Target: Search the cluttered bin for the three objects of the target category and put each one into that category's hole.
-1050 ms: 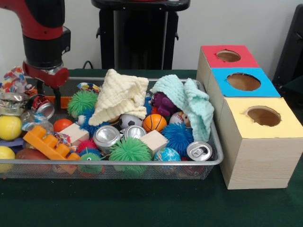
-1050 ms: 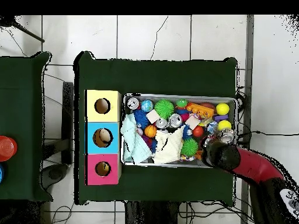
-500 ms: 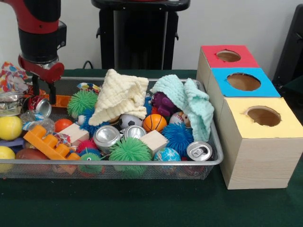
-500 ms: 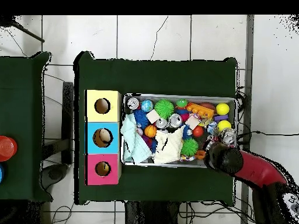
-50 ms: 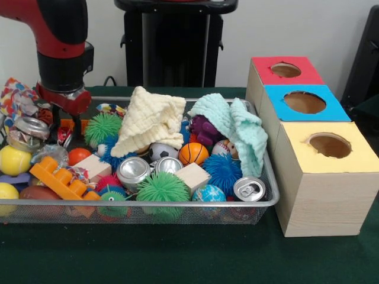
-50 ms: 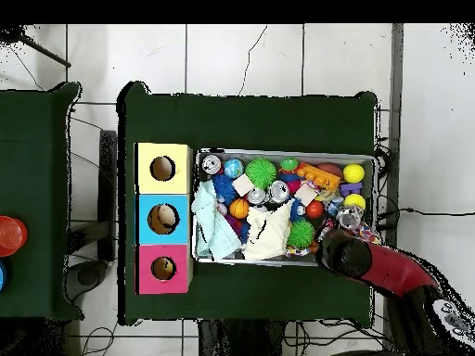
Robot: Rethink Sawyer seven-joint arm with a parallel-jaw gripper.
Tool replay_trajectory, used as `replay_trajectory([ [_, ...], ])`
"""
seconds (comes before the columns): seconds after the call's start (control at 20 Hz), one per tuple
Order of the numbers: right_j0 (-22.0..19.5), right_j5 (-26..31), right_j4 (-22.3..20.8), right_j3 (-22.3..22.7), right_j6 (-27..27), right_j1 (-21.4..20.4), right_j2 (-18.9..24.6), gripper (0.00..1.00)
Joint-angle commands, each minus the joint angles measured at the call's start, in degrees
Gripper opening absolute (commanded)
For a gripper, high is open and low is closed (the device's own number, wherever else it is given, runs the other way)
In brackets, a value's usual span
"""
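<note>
My pincer [image 5: 61,124] hangs low over the left end of the silver wire-mesh bin [image 5: 177,206]; it is spread wide. Since a moment ago my arm has slid rightward, and the crushed silver can [image 5: 26,131] just left of it has shifted. No writing on anything is legible. To the right lie an orange toy brick [image 5: 59,179], a cream waffle cloth [image 5: 149,120], two upright silver cans [image 5: 132,171] and a mint cloth [image 5: 237,130]. Beyond stand the red-topped [image 5: 285,70], blue-topped [image 5: 305,102] and yellow-topped wooden boxes [image 5: 329,145], each holed.
</note>
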Motion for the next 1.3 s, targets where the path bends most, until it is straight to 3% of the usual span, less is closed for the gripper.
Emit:
replay_trajectory([
  [0.05, 1.5, -3.6, 2.1, 1.2, 9.4, 3.5, -0.1, 1.00],
  [0.3, 4.3, -2.5, 4.1, 5.8, 12.1, 0.8, -1.7, 1.00],
  [0.8, 7.5, 2.4, 8.4, 11.2, 11.5, -5.7, -4.1, 1.00],
  [1.05, 8.0, 5.0, 9.3, 10.7, 8.7, -7.8, -5.0, 1.00],
  [1.3, 6.7, 4.8, 9.0, 8.2, 6.1, -6.1, -4.5, 1.00],
])
